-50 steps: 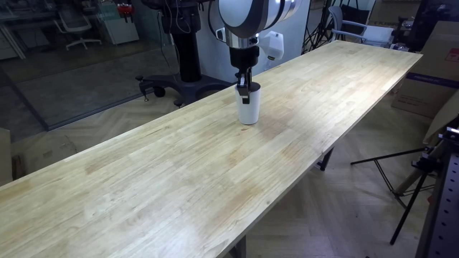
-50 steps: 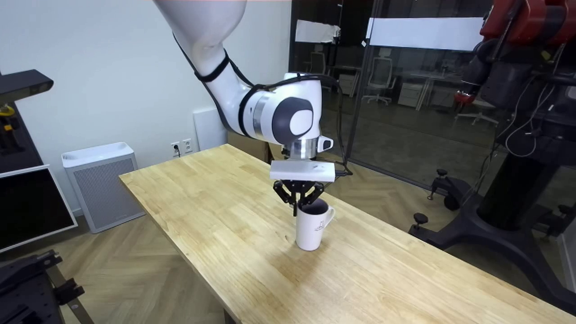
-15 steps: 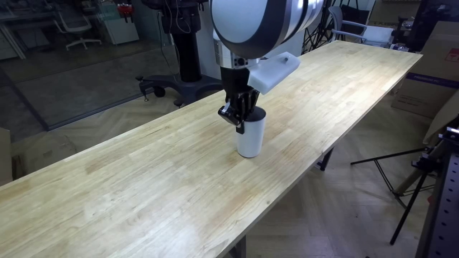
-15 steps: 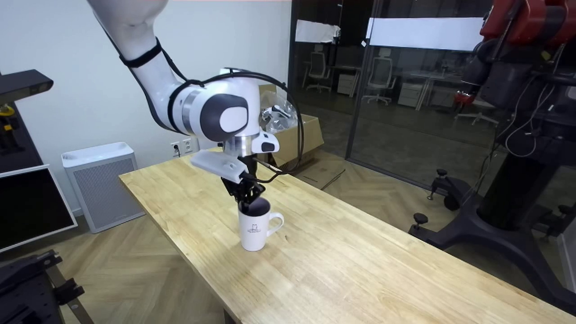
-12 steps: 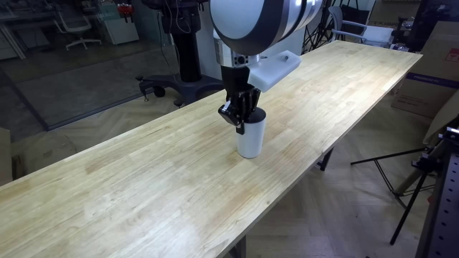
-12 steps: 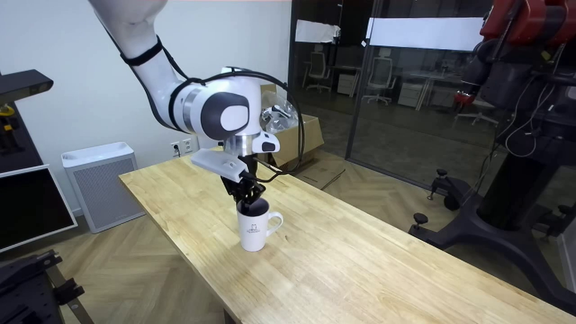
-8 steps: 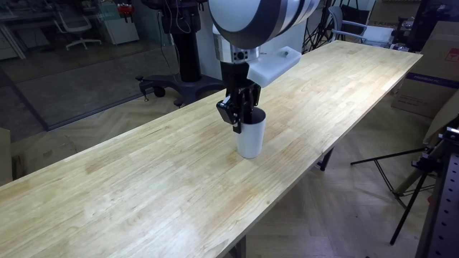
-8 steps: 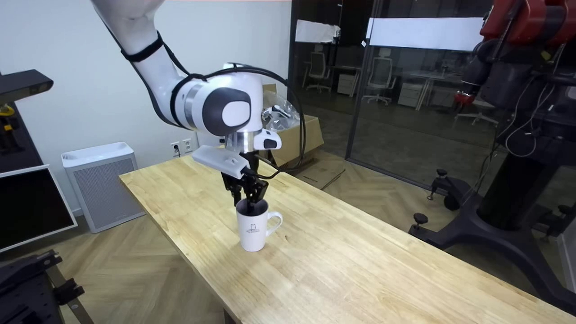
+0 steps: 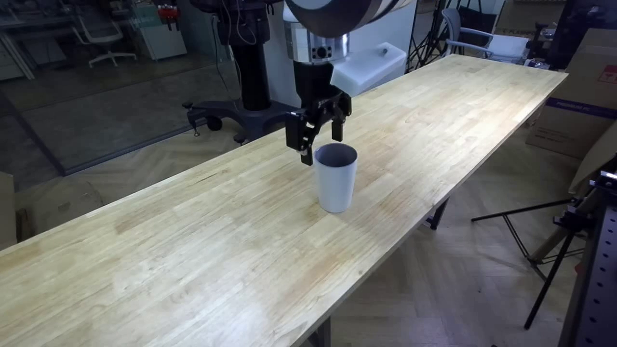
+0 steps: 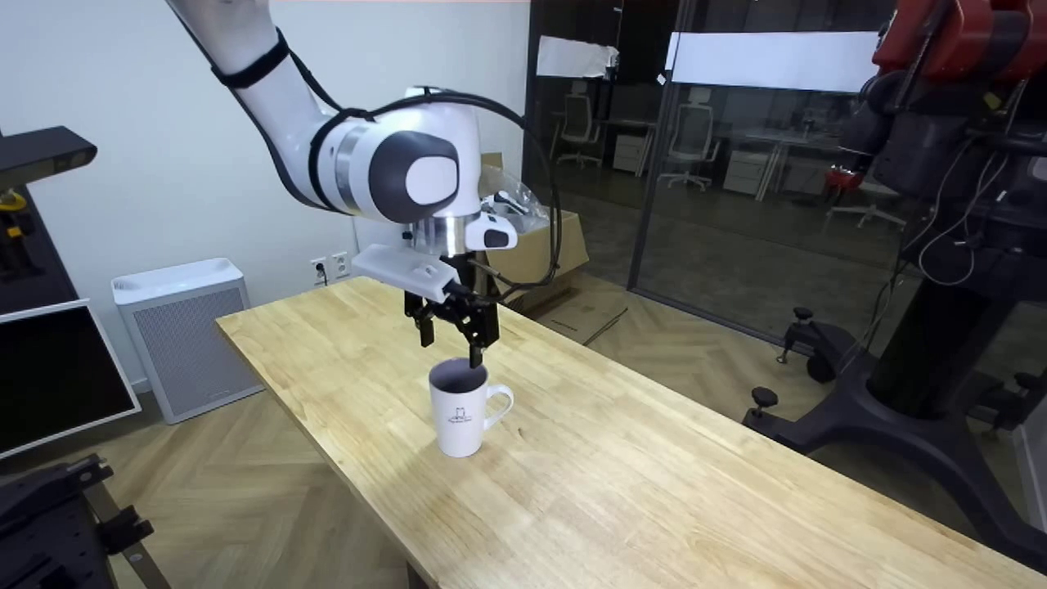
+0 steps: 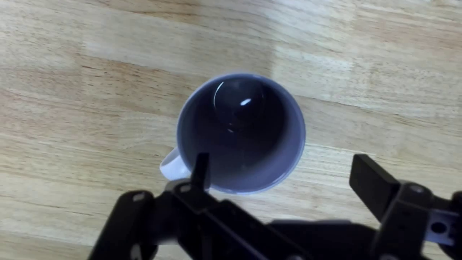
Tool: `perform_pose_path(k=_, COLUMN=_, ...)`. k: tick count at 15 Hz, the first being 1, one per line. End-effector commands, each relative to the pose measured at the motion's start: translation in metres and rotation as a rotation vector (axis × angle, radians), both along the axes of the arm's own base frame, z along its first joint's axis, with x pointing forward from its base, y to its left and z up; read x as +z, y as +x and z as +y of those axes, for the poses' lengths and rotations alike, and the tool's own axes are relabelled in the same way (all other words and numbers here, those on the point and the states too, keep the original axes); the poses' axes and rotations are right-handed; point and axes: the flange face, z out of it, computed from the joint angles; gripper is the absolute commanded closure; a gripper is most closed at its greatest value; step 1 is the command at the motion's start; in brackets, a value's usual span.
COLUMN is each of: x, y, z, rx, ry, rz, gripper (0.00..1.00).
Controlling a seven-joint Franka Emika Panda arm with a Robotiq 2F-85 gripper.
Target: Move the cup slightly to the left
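Note:
The white cup (image 9: 336, 189) stands upright on the table; its inside is dark purplish-grey. A handle and a small printed drawing show on the cup (image 10: 460, 427) in an exterior view. My gripper (image 9: 322, 150) hovers just above and beside the rim, its fingers spread wide with nothing held. From the opposite side, the gripper (image 10: 451, 350) hangs over the back of the rim. In the wrist view the cup (image 11: 249, 169) is seen from above; one finger (image 11: 200, 169) overlaps its rim near the handle, while the other finger (image 11: 373, 184) is over bare wood.
A long wooden table (image 9: 217, 241) carries the cup, its long edge dropping off to the floor. Beside it stand a dark wheeled base (image 10: 883, 458) and an open cardboard box (image 10: 564, 245). A black cable (image 10: 550, 204) loops off the arm.
Over the last second the gripper has let go of the cup's wall, opened and risen; the cup stayed put. Compared with about three seconds ago, the cup stands at a different spot along the table.

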Motion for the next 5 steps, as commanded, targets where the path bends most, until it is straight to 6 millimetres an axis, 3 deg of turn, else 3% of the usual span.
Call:
perform_pose_path(k=1, x=0.0052, y=0.0007, z=0.0005, rx=0.001, ry=0.000, rz=-0.002, gripper=0.00)
perform_pose_path(k=5, x=0.0151, y=0.0008, z=0.0015, rx=0.002, ry=0.001, rz=-0.009, gripper=0.00)
